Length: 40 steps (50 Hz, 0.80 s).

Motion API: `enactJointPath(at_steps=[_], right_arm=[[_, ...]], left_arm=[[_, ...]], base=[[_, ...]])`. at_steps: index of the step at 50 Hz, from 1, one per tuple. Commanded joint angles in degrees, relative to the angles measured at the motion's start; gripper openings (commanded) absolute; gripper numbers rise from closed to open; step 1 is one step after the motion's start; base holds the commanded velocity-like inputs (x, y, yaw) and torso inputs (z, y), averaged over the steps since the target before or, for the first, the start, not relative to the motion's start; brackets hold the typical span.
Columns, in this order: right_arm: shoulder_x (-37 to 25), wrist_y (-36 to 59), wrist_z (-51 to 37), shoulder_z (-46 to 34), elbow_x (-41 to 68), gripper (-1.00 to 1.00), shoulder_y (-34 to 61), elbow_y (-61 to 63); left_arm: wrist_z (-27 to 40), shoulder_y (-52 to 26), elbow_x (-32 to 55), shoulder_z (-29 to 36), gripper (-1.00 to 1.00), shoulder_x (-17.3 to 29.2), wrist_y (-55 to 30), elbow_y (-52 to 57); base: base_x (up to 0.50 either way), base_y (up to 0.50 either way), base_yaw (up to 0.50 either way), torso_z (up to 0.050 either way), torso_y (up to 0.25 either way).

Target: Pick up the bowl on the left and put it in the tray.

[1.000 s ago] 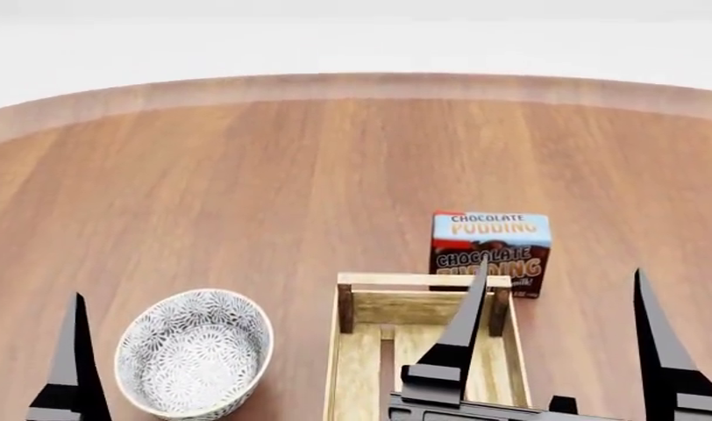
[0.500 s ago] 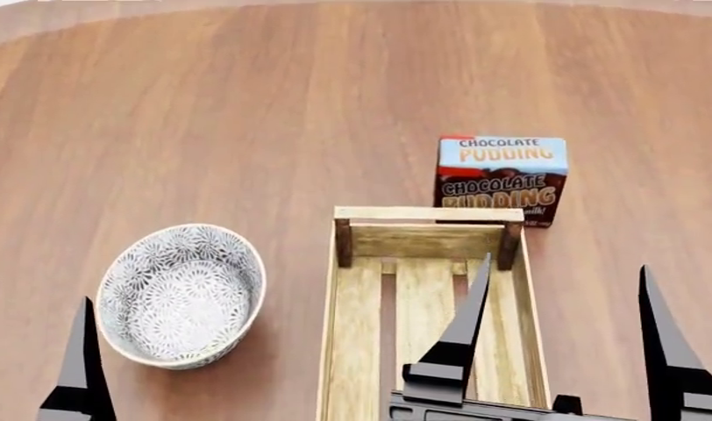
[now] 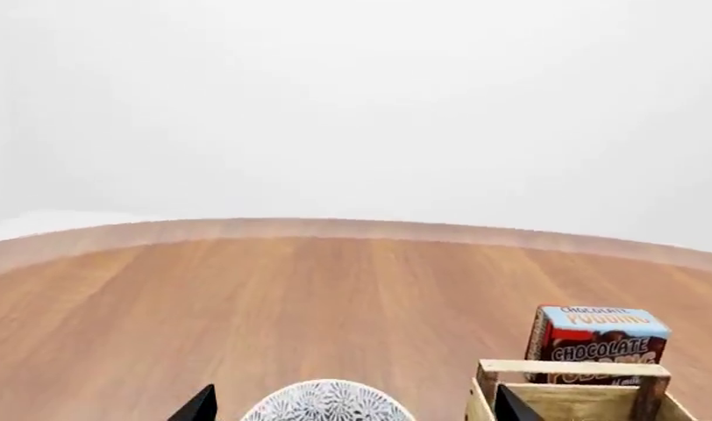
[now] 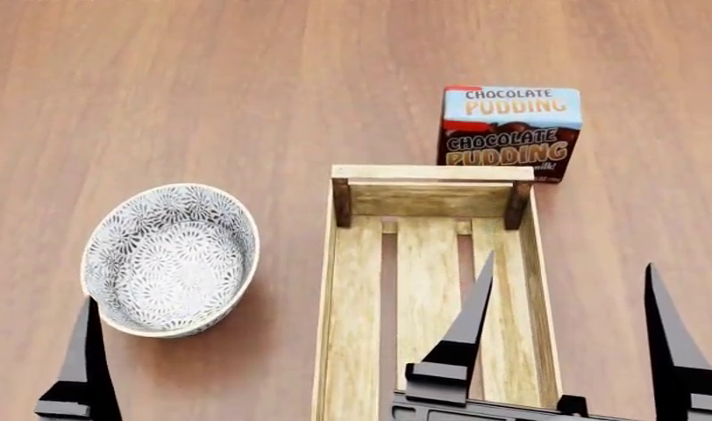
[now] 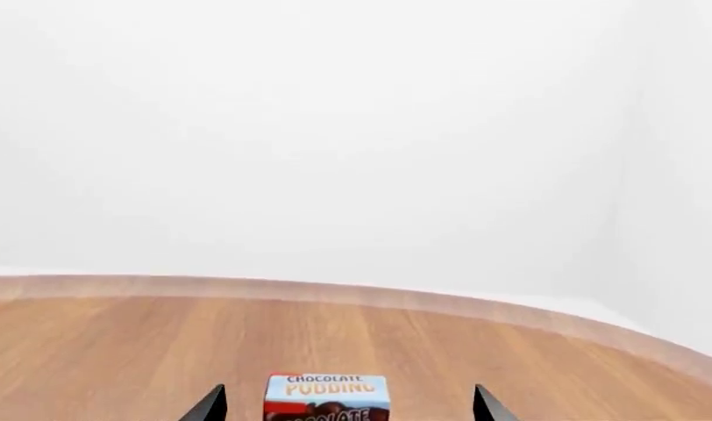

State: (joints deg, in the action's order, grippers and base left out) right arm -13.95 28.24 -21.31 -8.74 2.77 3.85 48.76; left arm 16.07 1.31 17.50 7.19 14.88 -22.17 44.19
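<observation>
Black pointed right pincer [image 4: 566, 329] gapes above slatted wooden tray [image 4: 356, 307].

In the head view the left pincer [image 4: 52, 386] is cut by the lower edge: only one finger [image 4: 85, 368] shows, so its spread is unclear there. The right pincer [image 4: 566, 351] hides part of the tray [image 4: 353, 289] floor beneath it, and the tray's near end runs out of frame. In the left wrist view only the bowl [image 3: 328, 405] rim shows between the pincer tips. The chocolate pudding box [image 5: 327, 397] is cropped in the right wrist view.
</observation>
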Motion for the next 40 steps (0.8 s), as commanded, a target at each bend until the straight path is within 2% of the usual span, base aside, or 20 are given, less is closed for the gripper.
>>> enactJointPath(at_steps=[1,4,6,8,11,16,20,25,34,40], right_arm=[[-0.49,0.39,-0.41,0.46,0.85,1.0,0.06,0.82],[-0.62,0.4,-0.57,0.63,1.03,1.0,-0.07,1.08],[-0.66,0.71,-0.64,0.49,1.08,1.0,0.04,1.31],[-0.72,1.02,-0.73,0.45,1.16,1.0,0.17,1.58],[-0.83,0.93,-0.8,0.5,1.34,1.0,0.15,1.63],[-0.98,1.18,-0.93,0.48,1.64,1.0,0.3,1.96],[-1.1,1.38,-1.06,0.69,1.99,1.0,0.36,2.31],[-1.24,1.2,-1.19,0.87,2.33,1.0,0.37,2.44],[-1.38,1.02,-1.49,0.54,2.64,1.0,0.48,2.36],[-1.51,1.01,-1.69,0.47,2.9,1.0,0.54,2.41]], left_arm=[[5.27,-3.15,9.95,-3.84,1.0,-3.61,-9.03,0.52],[8.11,-5.47,15.66,-6.52,1.0,-5.17,-13.75,1.02],[12.62,-9.8,22.69,-9.71,1.0,-5.91,-20.52,2.53],[12.48,-10.13,24.82,-10.89,1.0,-6.9,-20.29,0.67],[15.82,-13.61,32.85,-14.69,1.0,-8.56,-24.0,-1.66],[22.07,-19.52,37.74,-16.86,1.0,-9.07,-28.03,-4.09],[23.32,-22.07,36.22,-15.2,1.0,-7.99,-29.36,-6.68],[21.63,-25.51,32.57,-11.03,1.0,-6.22,-29.81,-11.49],[20.25,-31.85,31.81,-9.66,1.0,-6.34,-29.85,-20.09],[17.03,-33.51,29.9,-8.57,1.0,-6.49,-26.65,-26.01]], base=[[0.0,0.0,0.0,0.0,0.0],[0.0,0.0,0.0,0.0,0.0],[0.0,0.0,0.0,0.0,0.0],[0.0,0.0,0.0,0.0,0.0],[0.0,0.0,0.0,0.0,0.0],[0.0,0.0,0.0,0.0,0.0],[0.0,0.0,0.0,0.0,0.0],[0.0,0.0,0.0,0.0,0.0],[0.0,0.0,0.0,0.0,0.0],[0.0,0.0,0.0,0.0,0.0]])
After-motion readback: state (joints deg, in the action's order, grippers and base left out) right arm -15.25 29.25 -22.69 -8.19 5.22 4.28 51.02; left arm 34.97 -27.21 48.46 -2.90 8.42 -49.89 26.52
